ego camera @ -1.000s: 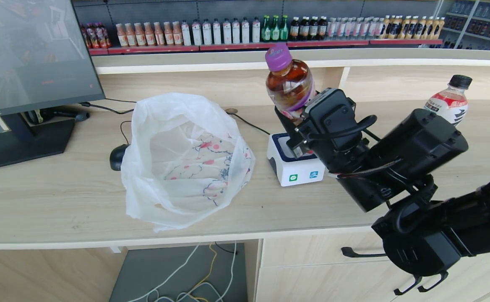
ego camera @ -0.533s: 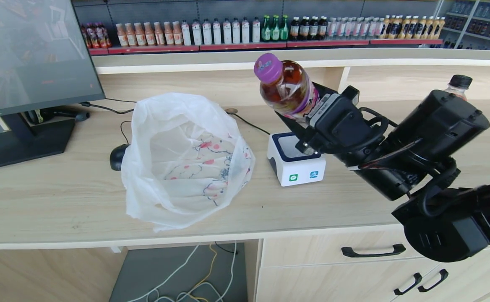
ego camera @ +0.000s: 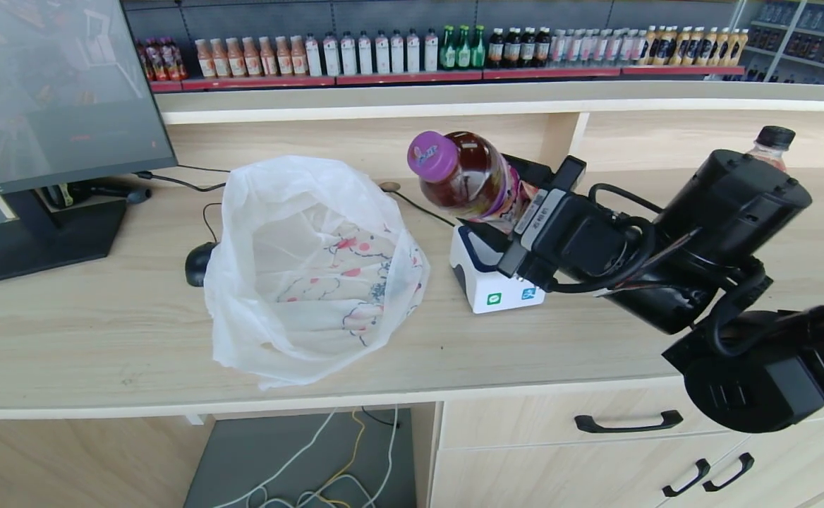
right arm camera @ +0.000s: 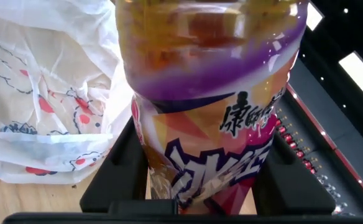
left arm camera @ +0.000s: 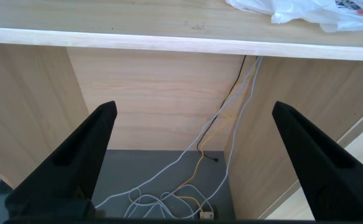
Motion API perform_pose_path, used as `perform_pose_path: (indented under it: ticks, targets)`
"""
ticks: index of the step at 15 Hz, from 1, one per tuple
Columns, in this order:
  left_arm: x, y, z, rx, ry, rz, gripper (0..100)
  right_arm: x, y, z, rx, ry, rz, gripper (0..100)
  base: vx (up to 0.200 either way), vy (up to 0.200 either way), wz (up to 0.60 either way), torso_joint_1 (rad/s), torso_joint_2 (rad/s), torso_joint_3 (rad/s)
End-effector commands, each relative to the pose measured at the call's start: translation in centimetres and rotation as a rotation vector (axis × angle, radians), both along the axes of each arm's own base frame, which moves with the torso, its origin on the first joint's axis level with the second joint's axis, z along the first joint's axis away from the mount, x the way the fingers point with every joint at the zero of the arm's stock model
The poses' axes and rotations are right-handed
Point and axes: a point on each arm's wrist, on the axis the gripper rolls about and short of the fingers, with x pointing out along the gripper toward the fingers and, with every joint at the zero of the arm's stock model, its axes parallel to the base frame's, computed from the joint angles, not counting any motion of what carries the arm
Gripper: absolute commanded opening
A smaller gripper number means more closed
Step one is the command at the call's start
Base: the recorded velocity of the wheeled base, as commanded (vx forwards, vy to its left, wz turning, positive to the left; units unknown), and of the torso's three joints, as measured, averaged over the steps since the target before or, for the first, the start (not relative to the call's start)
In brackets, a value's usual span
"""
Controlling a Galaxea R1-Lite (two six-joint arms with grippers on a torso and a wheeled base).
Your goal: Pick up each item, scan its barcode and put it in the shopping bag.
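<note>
A tea bottle (ego camera: 465, 173) with a purple cap and purple label is held above the white barcode scanner (ego camera: 497, 286), tilted with its cap toward the shopping bag. My right gripper (ego camera: 518, 197) is shut on its lower body. In the right wrist view the bottle (right arm camera: 212, 93) stands between the black fingers (right arm camera: 116, 168), with the bag (right arm camera: 45, 93) beyond it. The white plastic shopping bag (ego camera: 313, 268) lies open on the counter, left of the scanner. A second bottle (ego camera: 772, 141) with a black cap shows behind my right arm. My left gripper (left arm camera: 194, 162) hangs open below the counter edge.
A monitor (ego camera: 52, 92) on a black stand occupies the counter's left. A black mouse (ego camera: 197, 264) lies beside the bag, with cables running behind. Loose cables (left arm camera: 188, 186) lie on the floor under the counter. Drawers with black handles (ego camera: 627, 422) sit below the right side.
My right gripper has turned and tipped the tea bottle from upright to leaning left, its cap moving down and toward the bag. The bag and scanner stayed put.
</note>
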Motion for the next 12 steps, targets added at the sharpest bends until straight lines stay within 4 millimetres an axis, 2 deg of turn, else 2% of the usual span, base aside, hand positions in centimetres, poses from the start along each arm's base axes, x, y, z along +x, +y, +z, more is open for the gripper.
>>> perform_pose_path:
  ticks: [1, 7, 12]
  targets:
    - [0.0, 0.0, 0.0, 0.000, -0.001, 0.000, 100, 0.4, -0.3, -0.1, -0.011, -0.003, 0.006, 0, 0.000, 0.000, 0.00, 0.000, 0.00, 0.000]
    - [0.0, 0.0, 0.0, 0.000, -0.001, 0.000, 100, 1.6, 0.6, -0.8, -0.047, 0.001, 0.076, 0, 0.000, 0.000, 0.00, 0.000, 0.00, 0.000]
    - [0.0, 0.0, 0.0, 0.000, -0.001, 0.000, 100, 1.6, 0.7, -0.9, -0.069, -0.002, 0.101, 0, 0.000, 0.000, 0.00, 0.000, 0.00, 0.000]
